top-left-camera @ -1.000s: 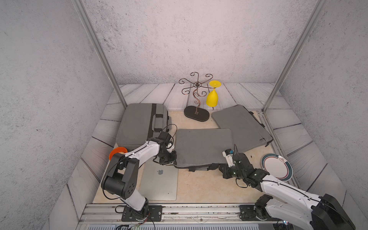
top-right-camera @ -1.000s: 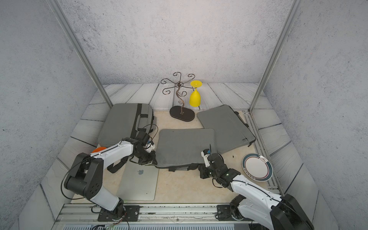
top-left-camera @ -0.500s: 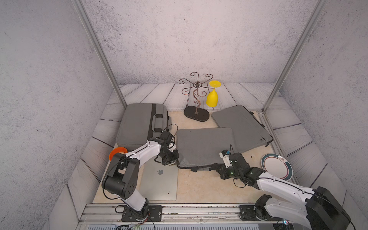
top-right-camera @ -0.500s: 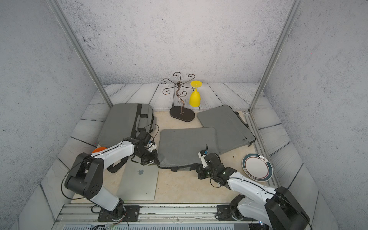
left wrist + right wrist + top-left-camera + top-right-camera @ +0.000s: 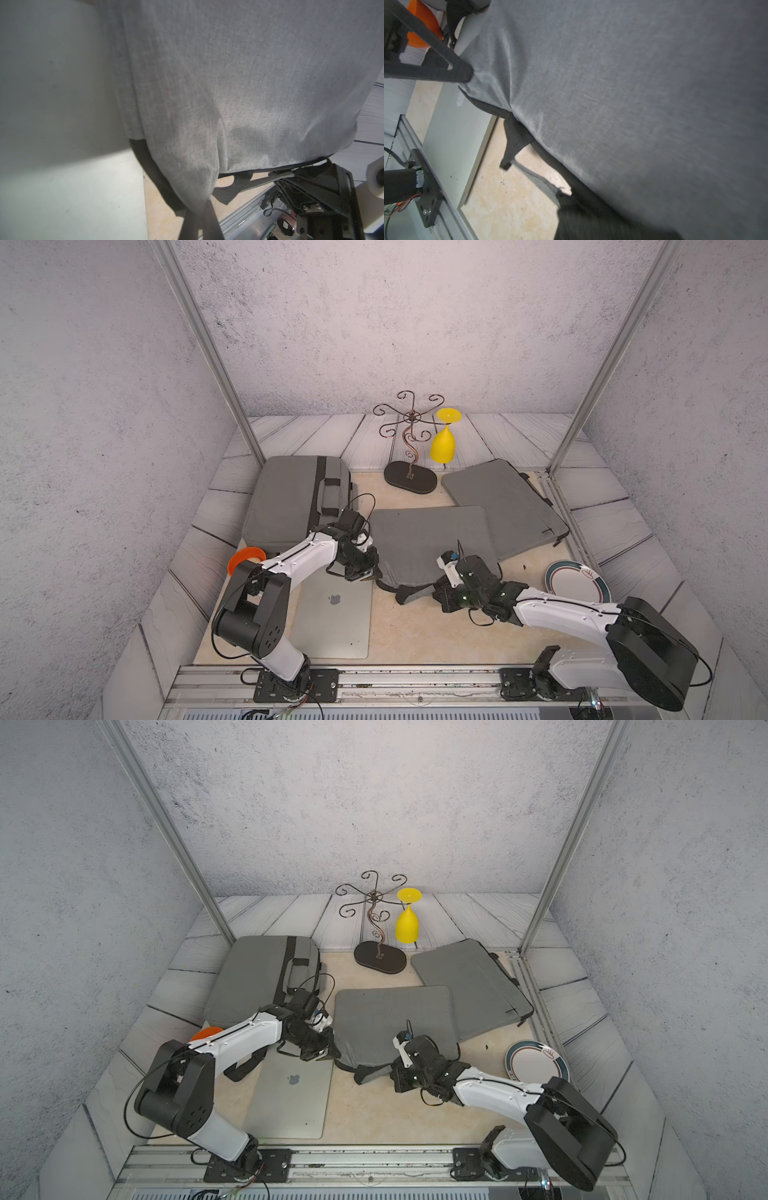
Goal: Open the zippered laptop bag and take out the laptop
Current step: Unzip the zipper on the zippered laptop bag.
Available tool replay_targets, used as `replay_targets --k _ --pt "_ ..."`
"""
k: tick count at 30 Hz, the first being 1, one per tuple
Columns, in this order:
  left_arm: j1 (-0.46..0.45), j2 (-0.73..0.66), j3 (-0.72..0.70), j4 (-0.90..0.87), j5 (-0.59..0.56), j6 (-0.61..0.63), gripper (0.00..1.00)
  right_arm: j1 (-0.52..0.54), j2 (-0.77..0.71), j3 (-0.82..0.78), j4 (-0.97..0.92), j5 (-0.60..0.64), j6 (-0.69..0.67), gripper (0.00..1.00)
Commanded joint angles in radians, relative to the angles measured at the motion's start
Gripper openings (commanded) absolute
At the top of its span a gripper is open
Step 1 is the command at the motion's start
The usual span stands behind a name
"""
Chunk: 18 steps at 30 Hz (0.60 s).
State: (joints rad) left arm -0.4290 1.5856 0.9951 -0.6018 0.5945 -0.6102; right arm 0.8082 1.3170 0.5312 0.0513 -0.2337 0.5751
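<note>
- Step: laptop (image 5: 336,614) looks already out. It lies flat on desk (image 5: 419,635), logo up, just beside near-left corner of laptop bag (image 5: 432,539), so removal seems done or nearly.
- Left gripper (image 5: 368,576): jaws closed, pinching grey fabric at that corner, just over laptop's far edge.
- Right gripper (image 5: 441,596): jaws closed at bag's near edge, prob. on black rim/strap; exact hold hard to see.
- Pose: both arms low, stretched fwd over desk, wrists close to bag. Left arm hides part of laptop's left side.
- Next, imo: release bag or draw it clear w/o dragging laptop along.
</note>
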Motion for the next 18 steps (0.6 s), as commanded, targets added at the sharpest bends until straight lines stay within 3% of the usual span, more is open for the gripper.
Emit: replay_targets --k 1,12,15,18 --pt "-0.028 -0.044 0.044 0.112 0.119 -0.032 0.00 0.041 0.040 0.062 0.129 -0.097 0.025 0.01" --pt "-0.029 -0.086 0.028 0.127 0.143 -0.064 0.00 0.132 0.202 0.180 0.261 -0.127 0.033 0.01" --pt "-0.026 -0.106 0.033 0.106 0.142 -0.055 0.00 0.132 0.180 0.151 0.355 -0.077 0.061 0.01" --pt "-0.025 -0.120 0.027 0.106 0.145 -0.061 0.00 0.132 0.165 0.187 0.289 -0.065 0.038 0.01"
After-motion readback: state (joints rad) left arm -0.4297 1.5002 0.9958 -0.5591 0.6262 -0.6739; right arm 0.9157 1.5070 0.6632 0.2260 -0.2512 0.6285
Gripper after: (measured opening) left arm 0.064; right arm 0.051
